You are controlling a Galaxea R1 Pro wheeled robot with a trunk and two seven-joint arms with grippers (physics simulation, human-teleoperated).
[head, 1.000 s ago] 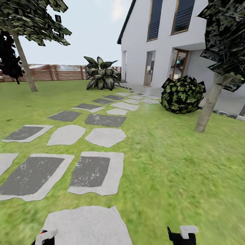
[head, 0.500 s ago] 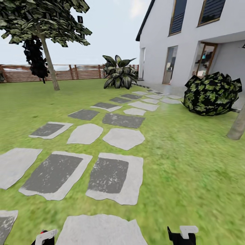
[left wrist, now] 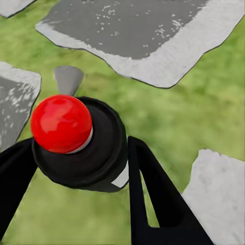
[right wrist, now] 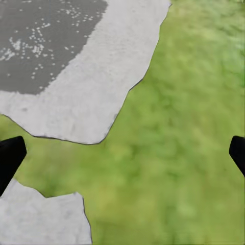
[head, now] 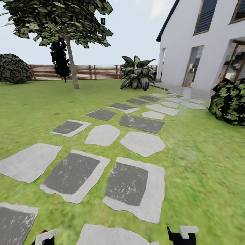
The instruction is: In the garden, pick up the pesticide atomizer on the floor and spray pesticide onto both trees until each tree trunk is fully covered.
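Green lawn (head: 204,163) spreads across the garden, and the 1 task tree (head: 59,20) I can make out stands far off at the left, its pale trunk (head: 72,64) rising just in front of the reddish-brown slat fence (head: 98,72), with a dark narrow tree (head: 59,58) right beside it. No spray bottle can be picked out on the grass in these pictures. Grey stepping slabs (head: 134,185) run in a loose path from near the robot up toward the white house (head: 207,44), some with darker centres, some plain pale stone. A broad-leaved plant (head: 136,73) sits by the house corner, a mottled bush (head: 229,100) lies at the right edge, and a rounded shrub (head: 13,68) sits against the fence at the far left. At the bottom of the head view the tips of both arms just peek in. Through the left wrist camera, the left gripper (left wrist: 76,199) has its black fingers (left wrist: 153,199) spread apart over grass and slabs, with a red ball on a black round part (left wrist: 79,140) between them. The right gripper (right wrist: 122,153) is spread wide, its finger tips at either edge, nothing held, over grass beside a slab (right wrist: 81,71).
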